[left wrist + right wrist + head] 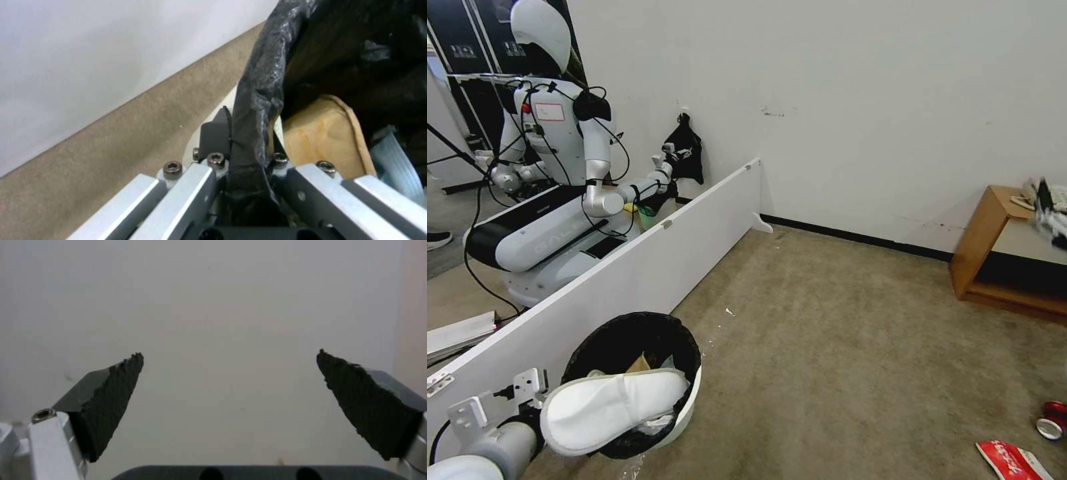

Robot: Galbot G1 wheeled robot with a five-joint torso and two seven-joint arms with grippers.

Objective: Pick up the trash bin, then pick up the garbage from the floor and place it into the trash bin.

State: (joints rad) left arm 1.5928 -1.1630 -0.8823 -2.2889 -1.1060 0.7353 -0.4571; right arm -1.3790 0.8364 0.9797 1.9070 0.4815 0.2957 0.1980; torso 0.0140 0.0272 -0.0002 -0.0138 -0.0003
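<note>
The left end effector is clamped on the bag-lined rim of the trash bin; a white slipper overhanging its edge may fall. The right end effector stands apart, empty

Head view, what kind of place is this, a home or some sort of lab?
Most likely a robot test room dressed as a home. A low white board fences off bare carpet, a second robot with loose cables works behind it, and a wooden nightstand stands by the wall.
</note>
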